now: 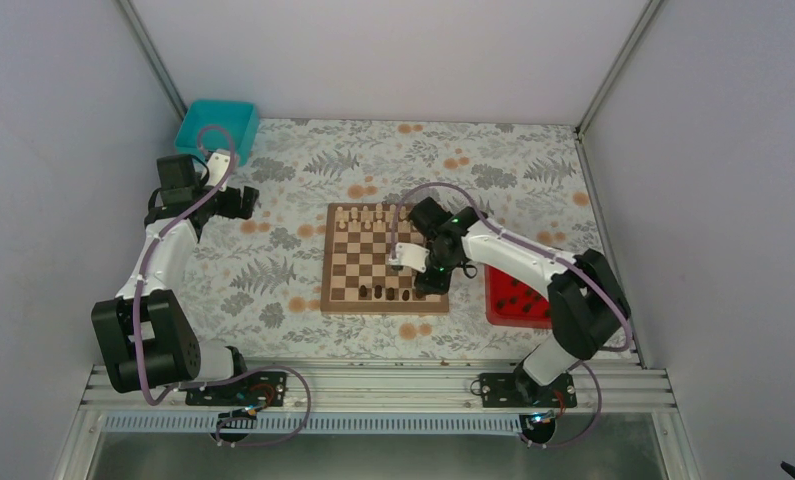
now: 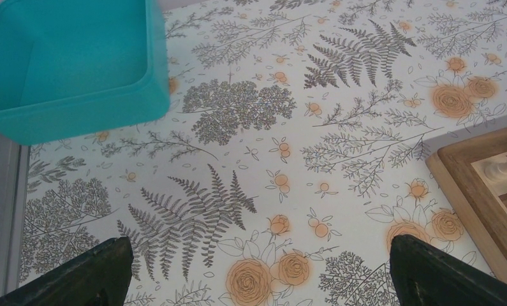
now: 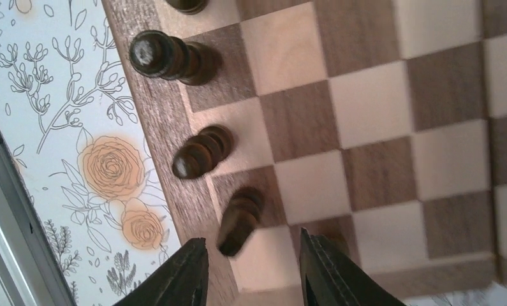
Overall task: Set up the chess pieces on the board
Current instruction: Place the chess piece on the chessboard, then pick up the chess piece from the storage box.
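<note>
Right end effector (image 3: 250, 238) poised above chess pieces (image 3: 199, 153) along board (image 3: 378, 127) edge

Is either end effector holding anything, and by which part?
Nothing is held. Left end effector open over the tablecloth; right end effector open, a dark piece standing free by it.

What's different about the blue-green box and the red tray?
The blue-green box sits in the far left corner, away from the board. The red tray lies close beside the board, on its right. The box has tall walls, while the tray looks shallow. The tray holds dark chess pieces, but none show in the box. Both are squarish containers on the flowery cloth.
</note>
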Motion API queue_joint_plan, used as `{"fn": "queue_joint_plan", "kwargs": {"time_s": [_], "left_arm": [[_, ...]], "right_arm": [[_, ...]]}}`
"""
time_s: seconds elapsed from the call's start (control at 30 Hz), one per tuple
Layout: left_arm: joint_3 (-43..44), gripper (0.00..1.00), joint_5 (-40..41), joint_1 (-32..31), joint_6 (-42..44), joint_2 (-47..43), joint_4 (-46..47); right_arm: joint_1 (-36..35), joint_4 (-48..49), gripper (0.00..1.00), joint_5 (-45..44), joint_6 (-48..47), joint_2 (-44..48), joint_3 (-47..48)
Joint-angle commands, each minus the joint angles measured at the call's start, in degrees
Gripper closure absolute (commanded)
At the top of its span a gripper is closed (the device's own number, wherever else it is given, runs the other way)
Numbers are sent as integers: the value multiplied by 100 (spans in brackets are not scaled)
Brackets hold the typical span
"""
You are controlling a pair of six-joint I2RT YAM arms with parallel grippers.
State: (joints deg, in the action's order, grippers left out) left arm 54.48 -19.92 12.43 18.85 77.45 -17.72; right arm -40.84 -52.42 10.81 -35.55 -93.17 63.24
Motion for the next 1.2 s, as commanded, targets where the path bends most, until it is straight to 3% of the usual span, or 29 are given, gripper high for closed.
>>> {"fn": "queue_joint_plan", "kwargs": {"time_s": [0.0, 0.23, 0.6, 0.8, 1.17], "left_arm": [[37, 0, 13, 27, 22, 14, 67], [48, 0, -5, 33, 22, -2, 75], [38, 0, -63, 32, 22, 8, 81], [37, 0, -73, 30, 22, 13, 86], [20, 0, -69, 36, 22, -10, 80]], "right_arm": [[416, -209, 60, 24, -145, 567, 200], [1858, -692, 58, 166, -608, 1498, 341], [4021, -323, 58, 29, -1387, 1882, -991], [4481, 71, 59, -141, -1545, 1749, -1433], [4638, 793, 60, -397, -1481, 1223, -1854]]}}
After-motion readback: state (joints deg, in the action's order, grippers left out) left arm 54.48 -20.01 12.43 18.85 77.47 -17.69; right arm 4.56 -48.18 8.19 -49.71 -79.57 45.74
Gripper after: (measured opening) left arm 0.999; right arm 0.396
